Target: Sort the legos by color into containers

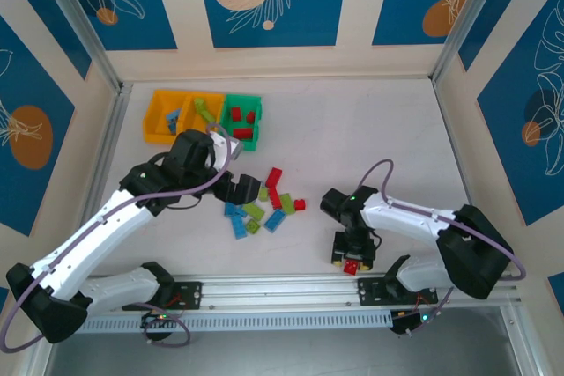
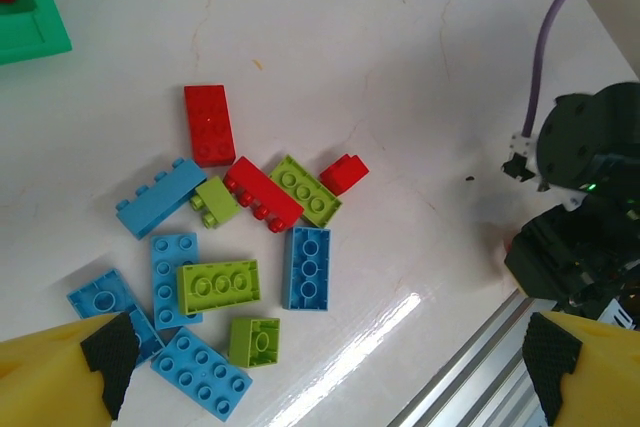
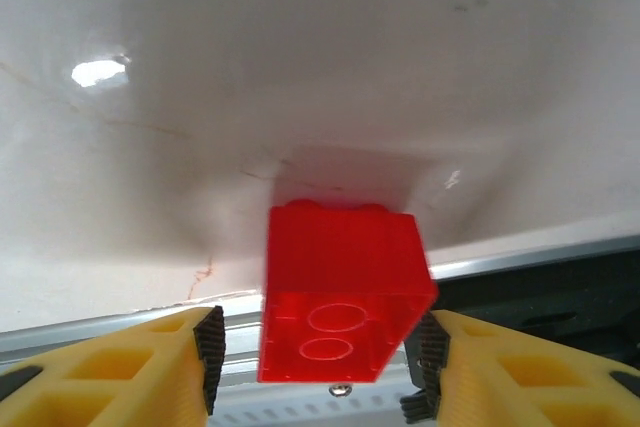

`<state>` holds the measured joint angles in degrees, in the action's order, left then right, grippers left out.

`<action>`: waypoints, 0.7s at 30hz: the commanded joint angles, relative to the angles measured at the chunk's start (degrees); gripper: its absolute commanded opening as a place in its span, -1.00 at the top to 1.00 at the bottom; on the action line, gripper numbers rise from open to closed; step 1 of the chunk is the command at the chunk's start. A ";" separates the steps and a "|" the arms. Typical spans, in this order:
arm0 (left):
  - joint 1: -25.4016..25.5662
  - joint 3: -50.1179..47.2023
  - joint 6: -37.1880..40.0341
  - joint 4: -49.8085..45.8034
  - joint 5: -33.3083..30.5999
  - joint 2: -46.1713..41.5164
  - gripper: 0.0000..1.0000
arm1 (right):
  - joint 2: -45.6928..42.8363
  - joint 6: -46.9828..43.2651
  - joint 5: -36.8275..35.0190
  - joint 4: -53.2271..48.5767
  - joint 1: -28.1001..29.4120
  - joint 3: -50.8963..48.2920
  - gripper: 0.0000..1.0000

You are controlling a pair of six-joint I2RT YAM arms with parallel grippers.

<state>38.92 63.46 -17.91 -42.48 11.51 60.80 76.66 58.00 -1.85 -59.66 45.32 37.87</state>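
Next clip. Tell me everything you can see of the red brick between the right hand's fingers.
The red brick is a small, glossy, squarish block of hard-looking plastic. It has two raised rings on the face toward the wrist camera and rounded studs along its far edge. It appears to rest on the white table, right beside the metal rail at the near edge. The right hand straddles it: one black pad is against its side, the other stands off with a visible gap.

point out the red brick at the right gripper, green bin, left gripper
red brick (image 3: 340, 292), right wrist view, near face
green bin (image 1: 244, 98), top view, far rim
left gripper (image 2: 330, 362), left wrist view, midway between fingertips
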 commanded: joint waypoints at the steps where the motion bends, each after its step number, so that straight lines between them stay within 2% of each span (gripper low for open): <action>1: 0.78 -0.40 -1.15 -1.36 -1.21 -1.87 -1.00 | 0.05 3.44 -3.40 -1.01 1.81 1.57 -0.01; 4: 0.79 -1.11 -2.02 -1.34 -1.57 -3.24 -1.00 | -3.26 5.89 -5.26 -0.56 3.32 0.37 0.11; 7: 0.81 -1.65 -2.47 -1.33 -1.55 -4.22 -1.00 | -4.20 8.44 -6.53 -0.52 4.97 -0.01 0.03; 10: 0.74 -1.89 -2.49 -1.07 -2.32 -4.80 -1.00 | -2.26 9.19 -8.02 0.13 7.43 1.41 0.09; 14: 0.78 -1.77 -2.40 -0.76 -2.65 -4.83 -1.00 | 3.22 8.12 -4.95 3.54 8.60 1.07 0.13; 17: 0.79 -1.86 -2.17 -0.80 -2.76 -4.98 -1.00 | 3.66 7.77 -5.26 4.83 9.13 0.25 0.13; 21: 0.78 -2.49 -1.95 -0.76 -3.32 -5.07 -1.00 | 1.45 5.99 -7.13 5.61 8.73 0.96 0.31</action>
<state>38.96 61.78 -19.57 -42.83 9.37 56.69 79.64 64.27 -7.51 -55.02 53.95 38.26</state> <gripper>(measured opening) 0.998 0.355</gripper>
